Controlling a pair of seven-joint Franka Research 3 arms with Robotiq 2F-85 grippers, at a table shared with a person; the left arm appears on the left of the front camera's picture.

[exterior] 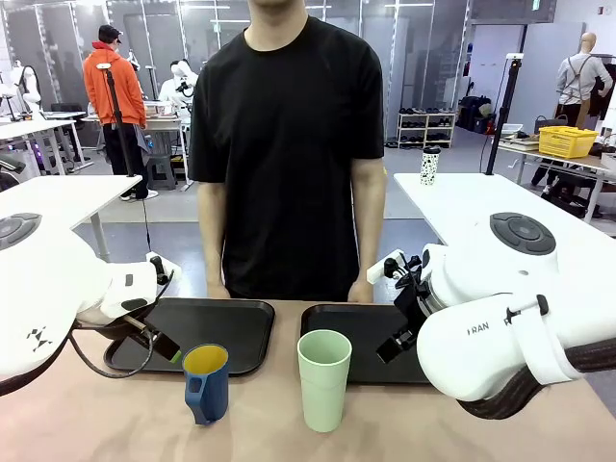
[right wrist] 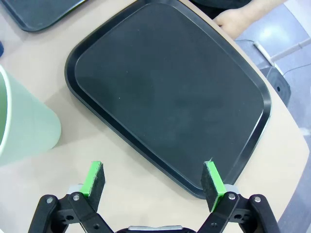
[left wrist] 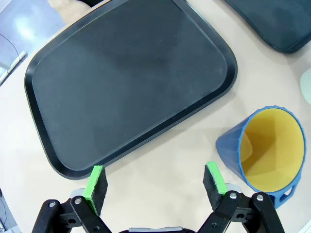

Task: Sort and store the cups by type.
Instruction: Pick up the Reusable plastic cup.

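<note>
A short dark blue mug (exterior: 206, 383) with a yellow inside stands on the table in front of the left black tray (exterior: 236, 318). Beside it, to the right, stands a taller mint-green tumbler (exterior: 323, 378), in front of the right black tray (exterior: 361, 322). My left gripper (exterior: 164, 346) hangs open over the near edge of the left tray (left wrist: 126, 82), with the mug (left wrist: 265, 148) just off to one side of its fingers (left wrist: 95, 188). My right gripper (right wrist: 155, 187) is open above the near rim of the right tray (right wrist: 170, 92), apart from the tumbler (right wrist: 22, 126).
A person in a black shirt stands at the far side, with a hand (exterior: 218, 289) behind each tray; one hand (right wrist: 238, 19) lies just past the right tray. Both trays hold nothing. A white table with a spotted cup (exterior: 429, 166) stands behind on the right.
</note>
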